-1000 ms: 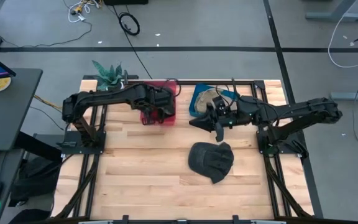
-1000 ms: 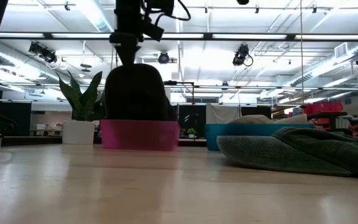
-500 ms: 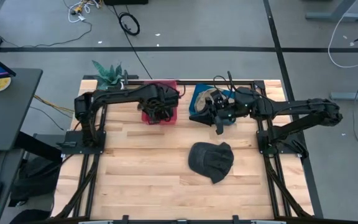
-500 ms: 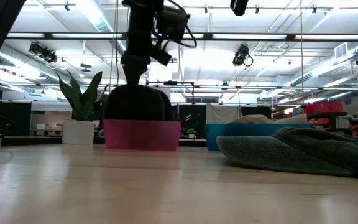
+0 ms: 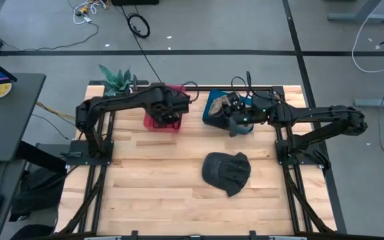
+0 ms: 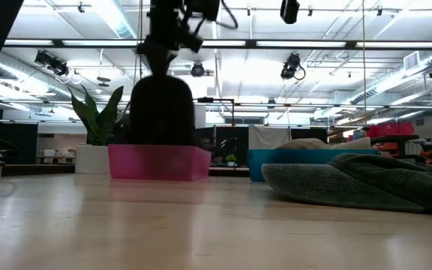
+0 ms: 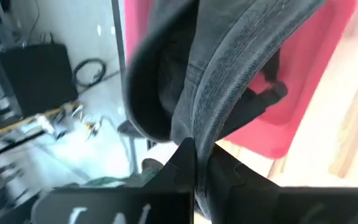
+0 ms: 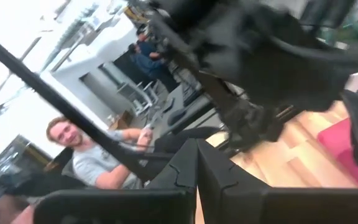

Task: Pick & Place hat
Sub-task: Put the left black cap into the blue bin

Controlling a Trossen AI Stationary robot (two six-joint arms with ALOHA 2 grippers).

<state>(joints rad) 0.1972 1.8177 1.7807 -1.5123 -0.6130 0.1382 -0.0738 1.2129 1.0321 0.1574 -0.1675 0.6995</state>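
Shifted since a second ago: pink bin (image 5: 160, 120), toward the plant. Left hand (image 5: 167, 111) pinches a dark hat (image 7: 229, 68) over it, unreleased. Right hand (image 5: 232, 125) closed, empty, above the blue bin (image 5: 212, 113). Second hat (image 5: 226, 173) awaits on the counter (image 5: 152, 180).

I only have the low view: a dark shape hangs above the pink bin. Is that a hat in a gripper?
Observer: Yes. The left wrist view shows the left gripper shut on the held hat, over the pink bin.
Operator: Where is the other arm?
Observer: From above, the right gripper is shut and empty, over the blue bin.
Operator: Is the hat on the table clear of the bins?
Observer: Yes. From above, the loose hat lies apart from both bins.
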